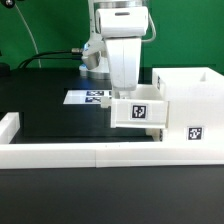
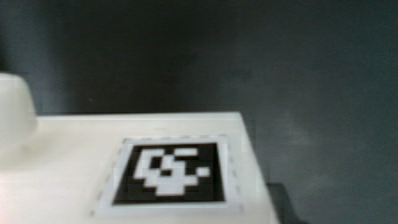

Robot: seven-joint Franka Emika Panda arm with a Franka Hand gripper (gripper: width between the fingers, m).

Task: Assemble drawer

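The tall white box casing (image 1: pixel 188 110) stands at the exterior view's right, with a tag on its lower front. One small white tray (image 1: pixel 138 111) with a black-and-white tag sits against the casing's left side, partly in its opening. My gripper (image 1: pixel 128 92) comes down onto this tray from above and looks shut on its wall; the fingertips are hidden behind the tray's tagged face. The wrist view shows the tray's tagged face (image 2: pixel 171 172) very close, over the dark table. A second tray shows low in the casing, below this one.
The low white border rail (image 1: pixel 70 152) runs along the front and turns up at the exterior view's left (image 1: pixel 9 128). The marker board (image 1: pixel 95 97) lies flat behind the tray. A rounded white part (image 2: pixel 11 115) shows at the wrist view's edge.
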